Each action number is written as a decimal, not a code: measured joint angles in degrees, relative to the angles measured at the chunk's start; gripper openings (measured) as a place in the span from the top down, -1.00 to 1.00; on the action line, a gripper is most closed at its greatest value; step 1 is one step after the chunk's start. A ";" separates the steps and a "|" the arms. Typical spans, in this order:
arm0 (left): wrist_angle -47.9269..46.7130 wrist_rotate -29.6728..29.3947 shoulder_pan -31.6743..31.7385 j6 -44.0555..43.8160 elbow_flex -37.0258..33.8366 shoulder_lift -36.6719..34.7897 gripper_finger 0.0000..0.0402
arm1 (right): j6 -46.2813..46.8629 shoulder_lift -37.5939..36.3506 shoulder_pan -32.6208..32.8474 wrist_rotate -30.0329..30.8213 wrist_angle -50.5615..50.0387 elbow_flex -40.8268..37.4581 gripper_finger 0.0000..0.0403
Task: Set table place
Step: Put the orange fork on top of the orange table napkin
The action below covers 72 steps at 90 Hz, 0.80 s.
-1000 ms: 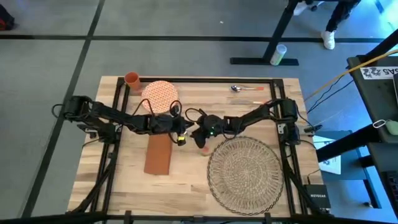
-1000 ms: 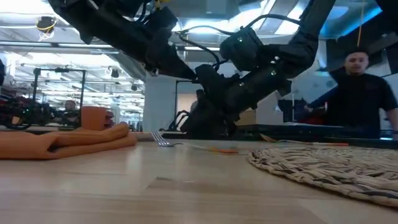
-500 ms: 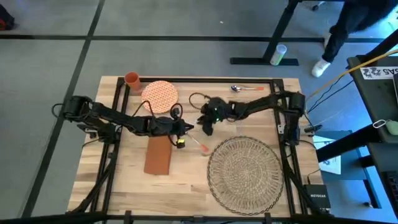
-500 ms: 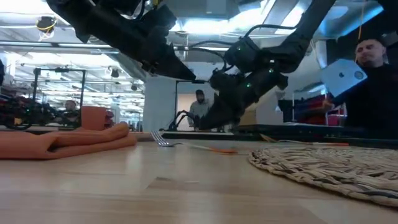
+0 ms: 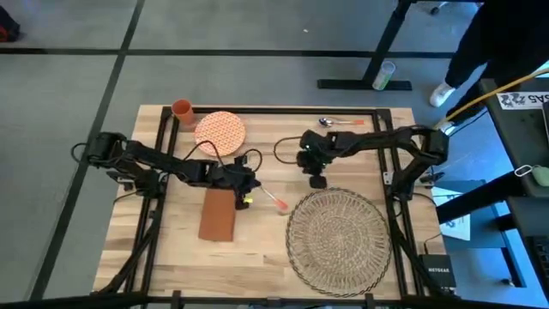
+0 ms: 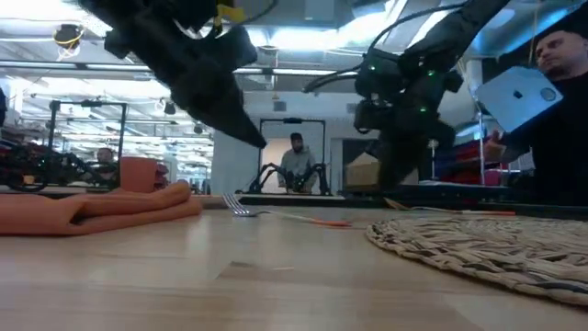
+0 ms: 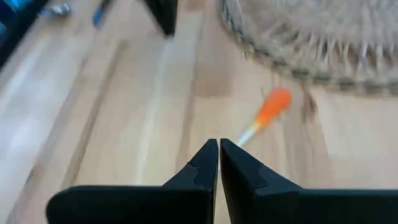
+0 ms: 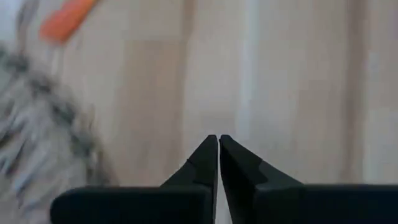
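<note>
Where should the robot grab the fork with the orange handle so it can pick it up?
Probably by the orange handle, coming straight down from above. The fork lies flat on the table, so only its narrow sides offer a pinch. The handle end points toward the woven mat, with bare wood around it.

The mat (image 7: 311,50) is blurred and cut off by the frame edge ahead of the left fingers (image 7: 205,165). Beyond the right fingers (image 8: 208,158) it smears grey. An orange handle (image 8: 65,18) there is cut off.
</note>
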 joint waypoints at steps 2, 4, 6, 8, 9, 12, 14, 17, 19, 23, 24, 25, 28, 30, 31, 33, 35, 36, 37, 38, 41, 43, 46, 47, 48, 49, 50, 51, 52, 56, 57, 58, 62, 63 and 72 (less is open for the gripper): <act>-1.74 0.53 0.29 0.60 0.85 0.00 1.00 | -0.38 -0.01 0.22 -0.62 -0.42 0.00 0.98; -3.38 1.14 0.63 1.45 1.83 0.00 1.00 | -0.78 -0.01 0.44 -1.29 -0.83 0.00 0.98; -4.88 1.86 0.96 2.14 2.74 0.00 1.00 | -1.26 -0.01 0.56 -1.83 -1.17 0.00 0.98; -6.06 2.60 1.27 3.04 3.58 0.00 1.00 | -1.55 -0.01 0.81 -2.45 -1.41 0.00 0.98; -6.71 2.95 1.43 3.44 4.03 0.00 1.00 | -1.64 -0.01 0.90 -2.71 -1.48 0.00 0.98; -8.45 3.97 1.93 4.67 5.30 0.00 1.00 | -1.92 -0.01 1.21 -3.13 -1.42 0.00 0.98; -9.91 4.74 2.27 5.30 6.17 0.00 1.00 | -2.30 -0.01 1.30 -3.34 -1.33 0.00 0.98; -11.77 5.91 2.75 6.66 7.44 0.00 1.00 | -2.73 -0.01 1.70 -3.41 -1.19 0.00 0.97; -12.84 6.60 3.08 7.71 8.27 0.00 1.00 | -2.93 -0.01 1.88 -3.41 -1.17 0.00 0.97; -14.31 7.82 3.69 9.90 9.62 0.00 1.00 | -3.37 -0.01 1.97 -3.41 -1.17 0.00 0.97; -14.72 8.12 3.82 10.47 9.91 0.00 1.00 | -3.54 -0.01 1.99 -3.45 -1.16 0.00 0.97; -15.15 8.42 3.95 11.10 10.17 0.00 1.00 | -3.72 -0.01 2.01 -3.53 -1.14 0.00 0.97; -16.60 8.86 4.34 12.63 10.88 0.00 1.00 | -4.29 -0.01 2.07 -3.92 -1.23 0.00 0.97; -17.65 9.17 4.53 13.58 11.33 0.00 1.00 | -4.44 -0.01 2.23 -3.94 -1.47 0.00 0.97; -18.09 9.31 4.62 14.02 11.51 0.00 1.00 | -4.49 -0.01 2.22 -3.96 -1.60 0.00 0.97; -18.92 9.61 4.77 15.06 11.87 0.00 1.00 | -4.67 -0.01 2.19 -4.02 -1.89 0.00 0.97; -19.60 9.90 4.94 15.93 12.17 0.00 1.00 | -4.85 -0.01 2.19 -4.11 -2.17 0.00 0.97; -19.82 10.10 5.00 16.51 12.24 0.00 1.00 | -4.95 -0.01 2.19 -4.15 -2.30 0.00 0.97; -20.07 10.29 5.04 16.91 12.30 0.00 1.00 | -5.10 -0.01 2.19 -4.19 -2.45 0.00 0.97; -20.33 10.48 5.08 17.24 12.37 0.00 1.00 | -5.29 -0.01 2.19 -4.23 -2.63 0.00 0.97; -20.79 11.06 5.27 18.66 12.39 0.00 1.00 | -5.82 -0.01 2.19 -4.29 -3.31 0.00 0.97; -21.02 11.53 5.33 19.64 12.39 0.00 1.00 | -6.04 -0.01 2.19 -4.29 -3.92 0.00 0.97; -21.15 12.05 5.32 20.82 12.39 0.14 1.00 | -6.22 -0.01 2.19 -4.29 -4.84 0.00 0.97; -21.14 12.11 5.31 21.18 12.39 0.28 1.00 | -6.30 -0.01 2.19 -4.28 -5.13 0.00 0.97; -21.12 12.17 5.31 21.52 12.39 0.40 1.00 | -6.36 -0.01 2.19 -4.27 -5.36 0.00 0.97; -21.09 12.23 5.30 21.85 12.39 0.51 1.00 | -6.44 -0.01 2.19 -4.25 -5.57 0.00 0.97; -21.08 12.27 5.29 22.34 12.39 0.67 1.00 | -6.55 -0.01 2.19 -4.23 -5.75 0.00 0.97; -21.08 12.31 5.25 22.77 12.39 0.83 1.00 | -6.68 -0.01 2.19 -4.08 -5.86 0.00 0.97; -21.08 12.32 5.18 23.02 12.39 0.98 1.00 | -6.82 -0.01 2.19 -3.90 -5.96 0.00 0.97; -21.08 12.49 5.03 24.36 12.39 1.83 1.00 | -7.31 -0.01 2.19 -3.25 -6.27 0.00 0.97; -21.06 12.56 4.97 24.60 12.39 2.08 1.00 | -7.38 -0.01 2.19 -3.07 -6.31 0.00 0.97; -21.05 12.56 4.89 24.86 12.39 2.34 1.00 | -7.38 -0.01 2.19 -2.88 -6.33 0.00 0.97; -20.92 12.59 4.71 25.68 12.39 3.40 1.00 | -7.48 -0.01 2.19 -2.37 -6.25 0.00 0.97; -20.90 12.59 4.73 25.72 12.39 3.65 1.00 | -7.51 -0.01 2.17 -2.26 -6.22 0.00 0.97; -20.45 12.66 4.73 25.83 12.39 5.89 1.00 | -7.89 -0.01 2.17 -2.06 -7.18 0.27 0.97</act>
